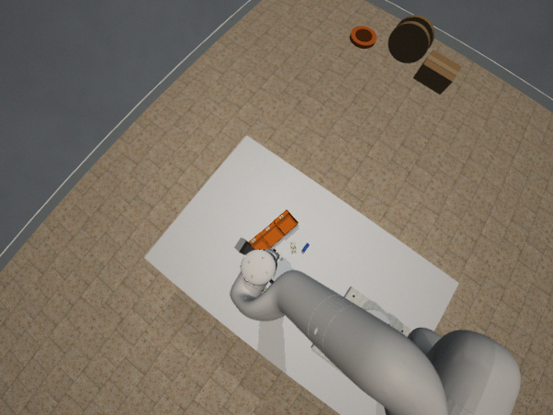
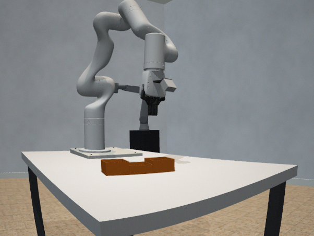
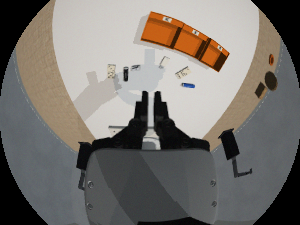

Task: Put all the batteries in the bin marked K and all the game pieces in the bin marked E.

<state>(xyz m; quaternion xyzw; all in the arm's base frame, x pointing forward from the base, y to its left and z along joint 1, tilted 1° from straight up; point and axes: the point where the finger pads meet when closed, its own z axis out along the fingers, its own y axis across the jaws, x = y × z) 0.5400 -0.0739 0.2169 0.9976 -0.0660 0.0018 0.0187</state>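
A row of orange bins [image 1: 275, 230] [image 2: 138, 165] [image 3: 185, 40] stands near the middle of the white table [image 1: 367, 257] [image 2: 182, 188]; I cannot read their marks. My gripper [image 2: 152, 113] [image 3: 151, 99] hangs high above the table near the bins' end, fingers slightly open with nothing between them. In the top view the wrist hides it. A small blue battery [image 1: 305, 248] [image 3: 189, 84] lies on the table beside the bins. A pale domino-like piece [image 1: 293, 248] [image 3: 182, 72] lies next to it. The wrist view shows another pale piece [image 3: 112, 68] and a dark small thing [image 3: 136, 67] on the table.
The arm's base plate [image 2: 104, 152] sits at the table's back. A black pedestal [image 2: 144, 139] with a second thin arm stands behind the table. On the floor far away are an orange bowl [image 1: 363, 36], a dark barrel [image 1: 410, 39] and a cardboard box [image 1: 438, 71].
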